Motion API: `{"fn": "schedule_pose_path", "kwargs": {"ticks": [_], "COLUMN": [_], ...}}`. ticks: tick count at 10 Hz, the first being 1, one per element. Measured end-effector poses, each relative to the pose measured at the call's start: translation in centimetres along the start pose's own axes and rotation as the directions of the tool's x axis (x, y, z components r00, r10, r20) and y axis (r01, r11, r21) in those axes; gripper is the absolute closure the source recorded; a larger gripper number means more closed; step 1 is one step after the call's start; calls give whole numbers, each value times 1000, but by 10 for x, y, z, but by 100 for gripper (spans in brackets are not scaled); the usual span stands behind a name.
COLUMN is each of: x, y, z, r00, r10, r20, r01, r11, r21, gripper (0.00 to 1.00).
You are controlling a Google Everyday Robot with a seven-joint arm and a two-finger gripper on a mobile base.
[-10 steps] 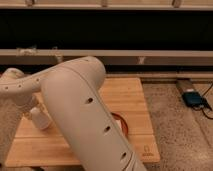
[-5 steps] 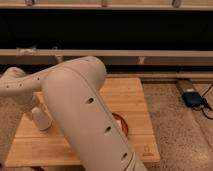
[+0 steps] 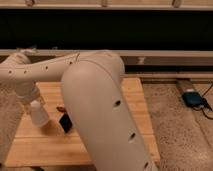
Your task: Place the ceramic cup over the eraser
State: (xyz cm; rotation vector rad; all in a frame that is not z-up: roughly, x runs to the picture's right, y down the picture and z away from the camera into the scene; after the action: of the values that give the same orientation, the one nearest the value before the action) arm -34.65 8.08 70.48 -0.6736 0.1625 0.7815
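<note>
The ceramic cup is plain white and tapered. It hangs upside down and tilted at the end of my arm, just above the left part of the wooden board. My gripper is shut on its narrow end. The eraser is a small black wedge lying on the board just right of the cup, apart from it. My big white arm link crosses the middle of the view and hides the board behind it.
A small red-brown thing lies on the board just behind the eraser. A blue device with a cable sits on the speckled floor at the right. A dark wall with a ledge runs along the back.
The big arm link has swung to the right, uncovering the eraser and the red-brown thing. The cup has stayed at about the same spot, slightly higher.
</note>
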Motion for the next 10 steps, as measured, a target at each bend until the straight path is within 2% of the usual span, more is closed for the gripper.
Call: {"fn": "schedule_pose_path", "kwargs": {"ticks": [2, 3, 6, 7, 10], "x": [11, 22, 47, 54, 71], "y": [-3, -4, -12, -13, -39], "z": [-30, -50, -79, -86, -95], "r00": [1000, 1000, 996, 995, 989], "r10": [-2, -7, 3, 8, 70], "r20": [13, 30, 84, 98, 129], "r01": [2, 6, -6, -12, -78], "r11": [1000, 1000, 999, 999, 995], "r21": [-3, 9, 39, 43, 55], "gripper": [100, 100, 100, 100, 100]}}
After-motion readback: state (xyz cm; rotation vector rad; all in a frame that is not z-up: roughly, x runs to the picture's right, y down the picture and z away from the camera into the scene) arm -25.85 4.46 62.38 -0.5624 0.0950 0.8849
